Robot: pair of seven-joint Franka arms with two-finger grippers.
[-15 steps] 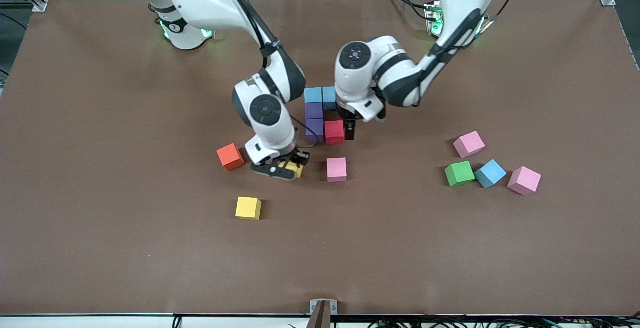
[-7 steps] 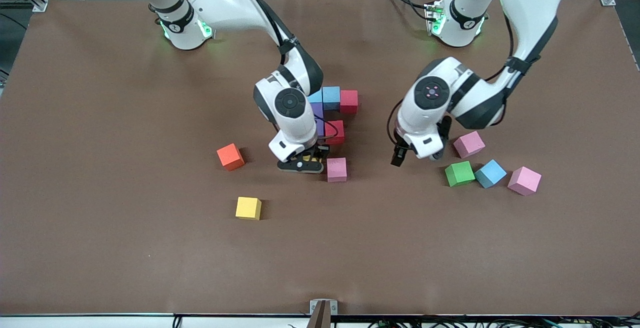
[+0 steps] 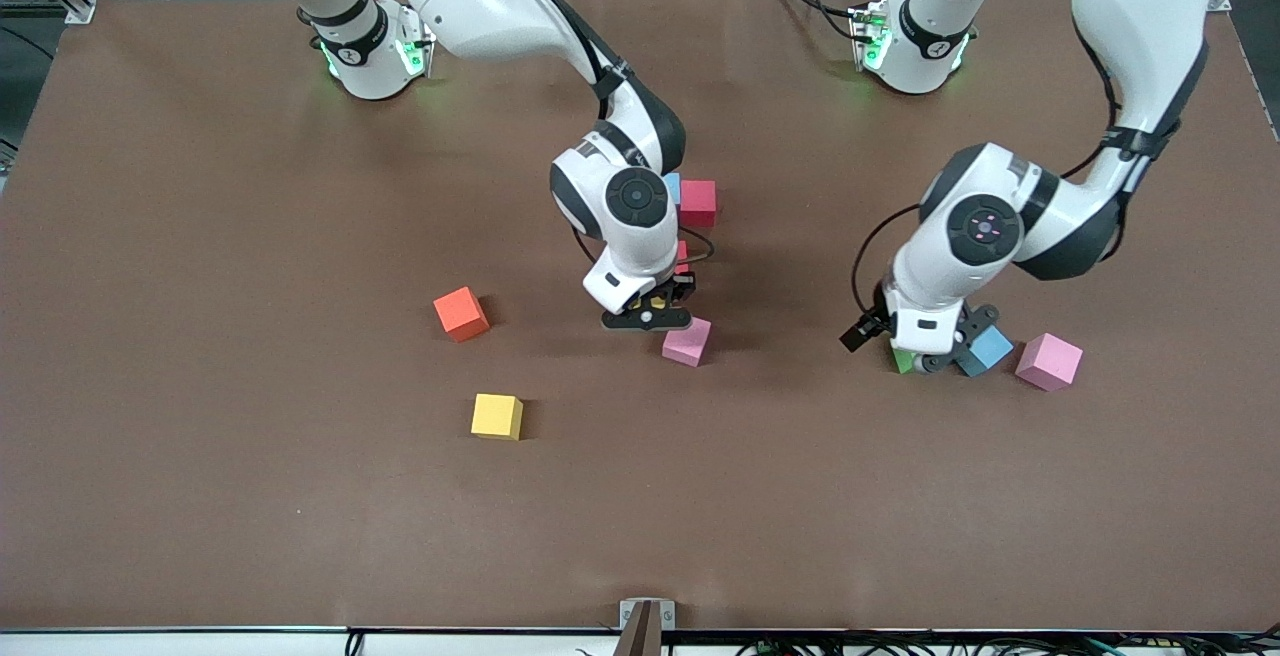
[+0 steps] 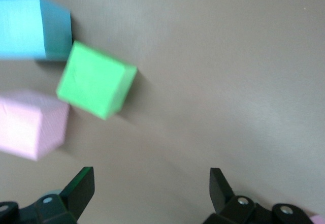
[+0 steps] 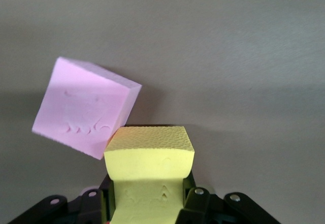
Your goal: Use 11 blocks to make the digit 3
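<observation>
While the right gripper [image 3: 648, 316] is clamped on a yellow block [image 5: 149, 155], it hangs low over the table just beside a loose pink block [image 3: 687, 342], and in the right wrist view the yellow cube's corner appears to touch or nearly touch that pink one, which sits skewed. Just past the gripper, toward the robots' bases, stands the partly built digit 3, mostly hidden by the right arm: only a red block [image 3: 698, 201], a sliver of light blue block [image 3: 673, 186] beside it and an edge of another red cube [image 3: 682, 256] show, so how many cubes are already placed cannot be counted here. Farther out, toward the right arm's end of the table, an orange block [image 3: 461, 313] and a second yellow block [image 3: 497, 416] lie loose and well apart. At the left arm's end, the left gripper [image 3: 905, 346] is spread wide and empty, well above the table near a green block [image 4: 95, 80] that lies among a blue block [image 3: 988, 348] and further pink blocks [image 3: 1048, 361]. By my reckoning the figure is more than half done, with the held yellow cube and about four loose cubes left to place.
</observation>
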